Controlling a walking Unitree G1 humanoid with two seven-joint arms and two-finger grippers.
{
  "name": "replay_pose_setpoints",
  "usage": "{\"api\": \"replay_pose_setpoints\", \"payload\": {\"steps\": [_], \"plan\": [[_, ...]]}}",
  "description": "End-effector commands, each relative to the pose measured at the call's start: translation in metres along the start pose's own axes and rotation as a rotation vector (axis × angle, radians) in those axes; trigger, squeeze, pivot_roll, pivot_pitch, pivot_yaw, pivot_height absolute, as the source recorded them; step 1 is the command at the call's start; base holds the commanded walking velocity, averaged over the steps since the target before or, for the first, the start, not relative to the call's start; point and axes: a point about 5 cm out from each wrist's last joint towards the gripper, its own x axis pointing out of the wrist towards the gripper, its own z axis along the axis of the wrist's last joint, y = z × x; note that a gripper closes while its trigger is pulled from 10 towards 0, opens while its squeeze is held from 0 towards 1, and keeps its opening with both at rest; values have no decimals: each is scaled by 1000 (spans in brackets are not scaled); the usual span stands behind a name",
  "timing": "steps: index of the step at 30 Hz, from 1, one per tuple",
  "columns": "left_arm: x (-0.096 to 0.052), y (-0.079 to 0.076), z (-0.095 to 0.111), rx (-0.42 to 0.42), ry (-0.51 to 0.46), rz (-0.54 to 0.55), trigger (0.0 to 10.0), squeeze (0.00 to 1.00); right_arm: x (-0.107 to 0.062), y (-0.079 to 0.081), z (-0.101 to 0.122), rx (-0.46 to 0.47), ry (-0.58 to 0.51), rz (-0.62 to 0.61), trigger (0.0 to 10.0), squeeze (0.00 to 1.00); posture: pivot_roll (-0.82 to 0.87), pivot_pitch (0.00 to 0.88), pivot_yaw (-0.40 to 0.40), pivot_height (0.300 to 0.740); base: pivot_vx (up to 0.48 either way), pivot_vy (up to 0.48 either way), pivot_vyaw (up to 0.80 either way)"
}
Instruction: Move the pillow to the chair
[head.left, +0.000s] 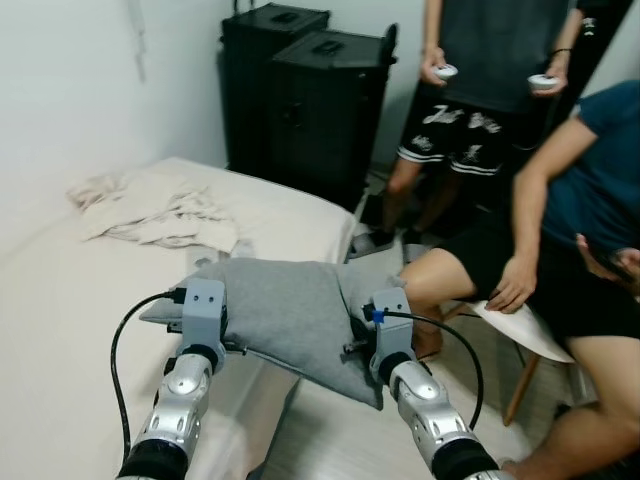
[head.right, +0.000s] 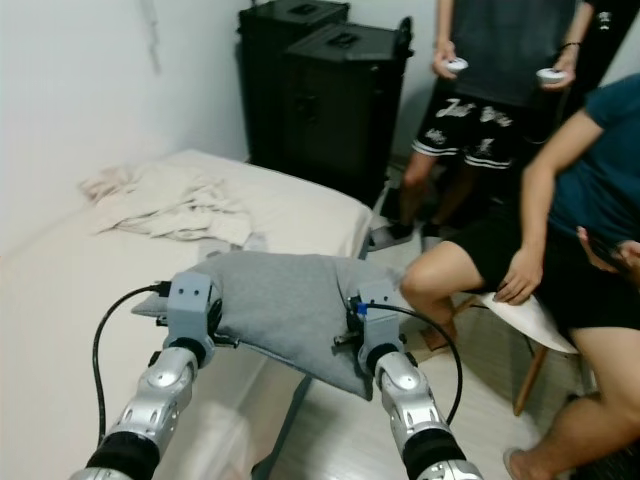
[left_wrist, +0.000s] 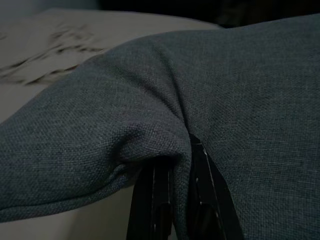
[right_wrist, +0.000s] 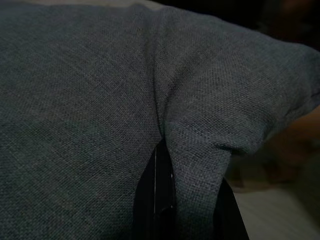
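Note:
A grey fabric pillow (head.left: 290, 305) hangs between my two arms, over the right edge of the bed. My left gripper (left_wrist: 172, 197) is shut on a pinched fold at the pillow's left side. On the right side, my right gripper (right_wrist: 180, 200) is shut on another fold of it. Most of both grippers' black fingers are buried in the cloth. The chair (head.left: 530, 338) stands to the right, with a white seat and wooden legs. A person in a blue shirt (head.left: 590, 230) sits on it, one hand resting on the seat.
The cream bed (head.left: 80, 300) lies to my left with a crumpled beige cloth (head.left: 150, 212) on it. Black cases (head.left: 300, 95) stand against the far wall. A second person (head.left: 480, 90) stands beyond the chair holding two controllers. Light floor (head.left: 330, 440) shows between bed and chair.

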Motion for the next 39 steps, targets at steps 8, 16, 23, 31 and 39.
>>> {"api": "replay_pose_setpoints", "payload": {"steps": [8,16,23,31,39], "plan": [[1,-5,4,13,-27,-15,10000,0,1,-3,2,-4,-8,-21,10000,0,-41,45,-46,740,0,0,-800],[3,-8,4,25,-20,-29,10000,0,1,-6,0,1,5,-48,10000,0,-38,33,-41,740,0,0,-800],[3,-12,3,20,-16,-44,10000,0,1,-6,-1,4,7,-52,10000,0,-39,26,-39,740,0,0,-800],[4,-14,4,9,-13,-48,10000,0,1,-5,-3,3,10,-57,10000,0,-41,23,-38,740,0,0,-800],[4,-12,3,5,-8,-39,10000,0,1,-7,-3,0,12,-66,10000,0,-42,27,-39,740,0,0,-800]]}}
